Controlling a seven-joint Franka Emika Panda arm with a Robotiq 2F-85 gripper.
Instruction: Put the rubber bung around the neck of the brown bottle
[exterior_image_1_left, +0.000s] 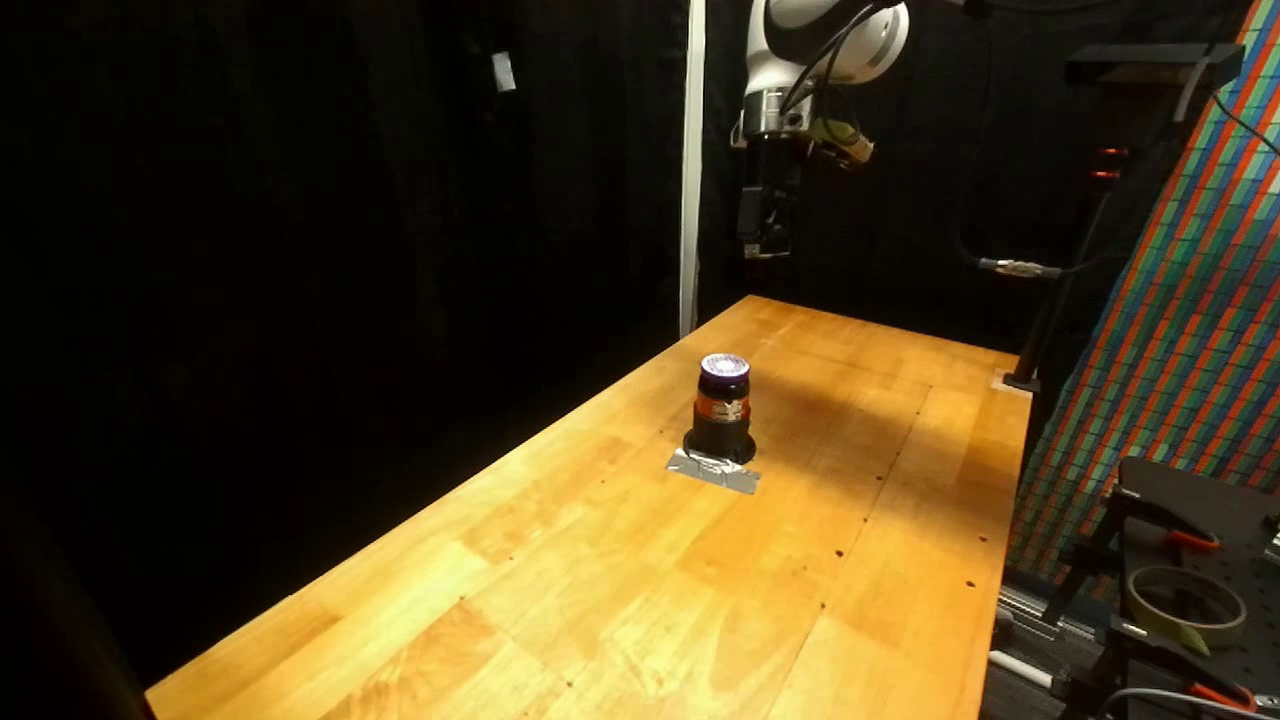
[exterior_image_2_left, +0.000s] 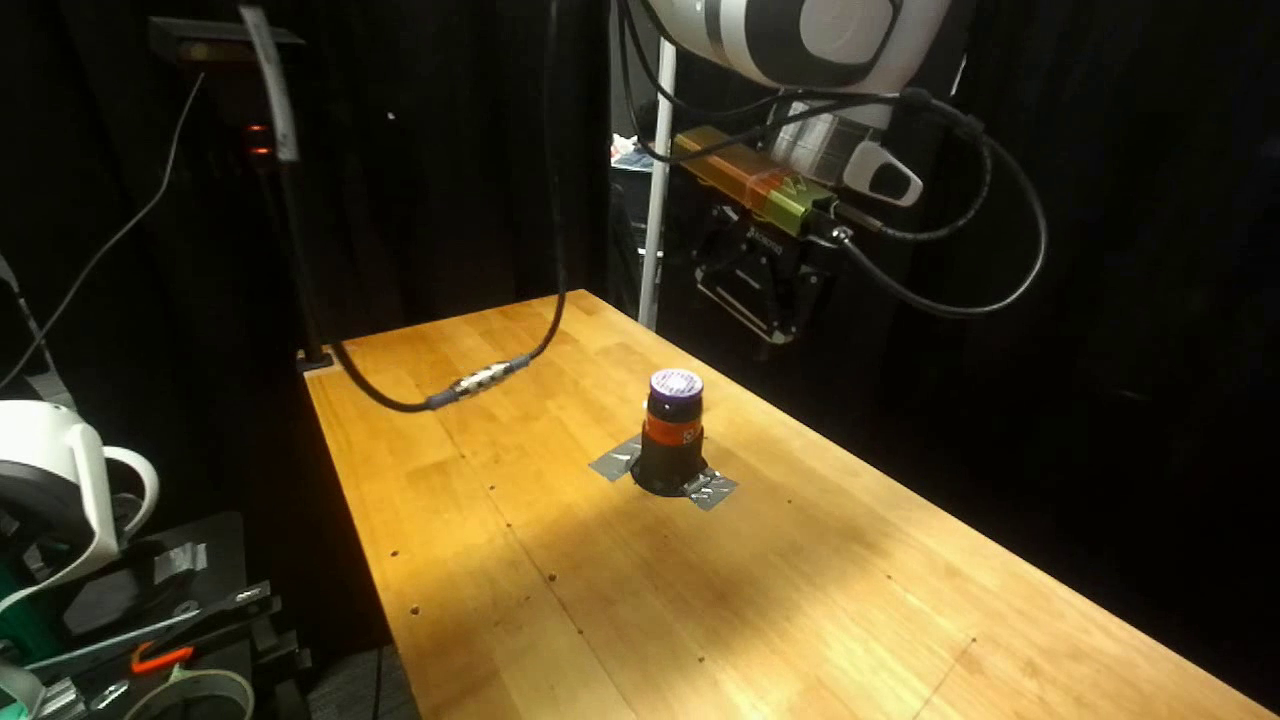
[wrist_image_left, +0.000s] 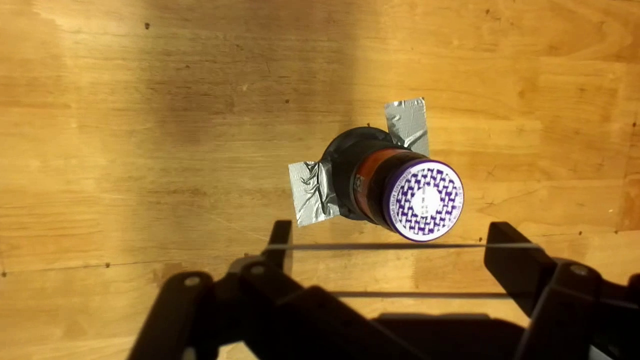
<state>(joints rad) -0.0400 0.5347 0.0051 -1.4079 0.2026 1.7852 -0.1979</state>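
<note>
The brown bottle (exterior_image_1_left: 722, 385) (exterior_image_2_left: 674, 408) (wrist_image_left: 382, 185) stands upright with a dark neck, an orange label and a purple-and-white lid. Its lower part is in a black holder (exterior_image_1_left: 718, 440) (exterior_image_2_left: 668, 465) (wrist_image_left: 345, 155). My gripper (exterior_image_1_left: 768, 250) (exterior_image_2_left: 740, 305) (wrist_image_left: 387, 241) is open, high above the table and off to one side of the bottle. A thin rubber band (wrist_image_left: 350, 246), taken as the rubber bung, is stretched around both fingers as a loop. It also shows faintly in an exterior view (exterior_image_2_left: 735, 308). In the wrist view, the lid lies just beyond the band's far strand.
Silver tape (exterior_image_1_left: 715, 472) (exterior_image_2_left: 712, 490) (wrist_image_left: 312, 192) holds the black holder to the wooden table (exterior_image_1_left: 650, 600) (exterior_image_2_left: 800, 600). A cable with a joint (exterior_image_2_left: 480, 380) hangs in front of the table in an exterior view. A side cart with a tape roll (exterior_image_1_left: 1185, 605) stands beside the table.
</note>
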